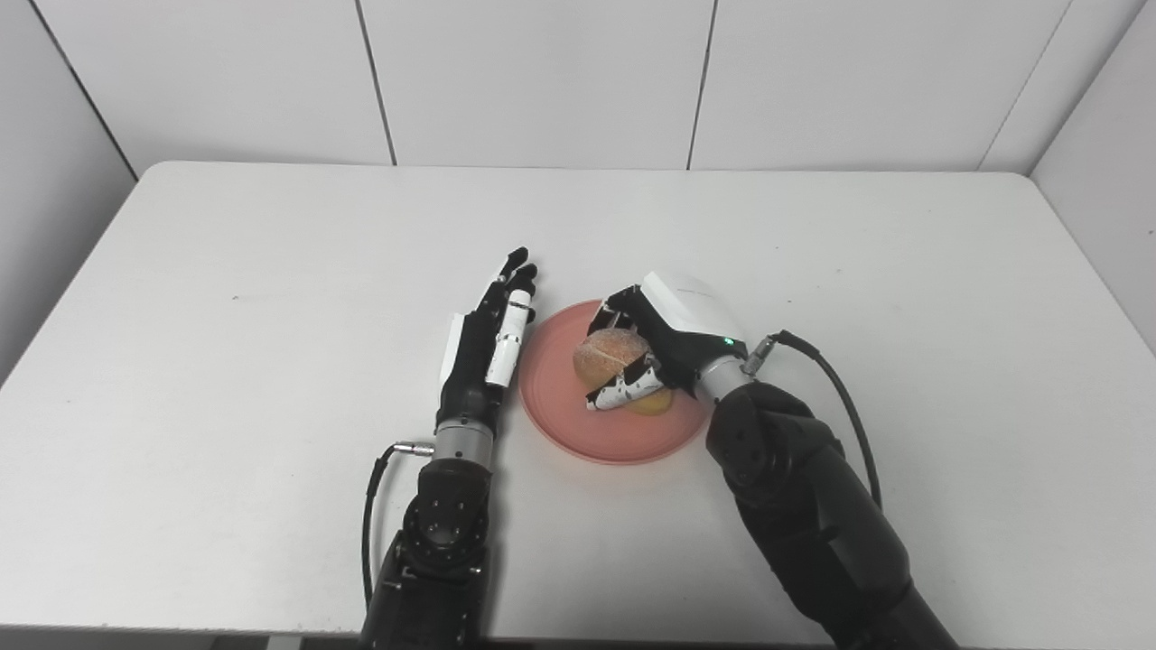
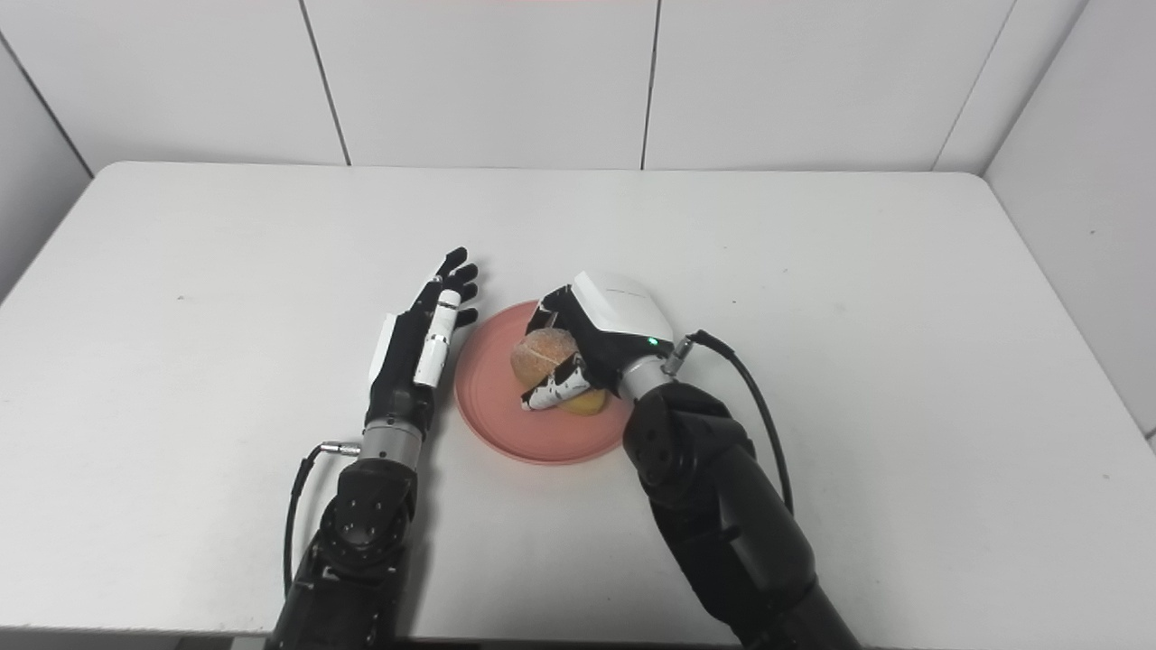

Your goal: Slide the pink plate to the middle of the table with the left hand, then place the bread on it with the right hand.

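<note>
Right hand setting the bread on the pink plate; left hand idle beside it.

The right hand [image 1: 664, 338] has its fingers [image 1: 623, 393] curled around the bread [image 1: 610, 354], which sits low over, perhaps touching, the pink plate [image 1: 578, 424] near the middle of the table [image 1: 271, 271]. The left hand [image 1: 488, 348], fingers straight and holding nothing, lies just beside the plate's left rim. Judged: sliding done; only release remains.
</note>
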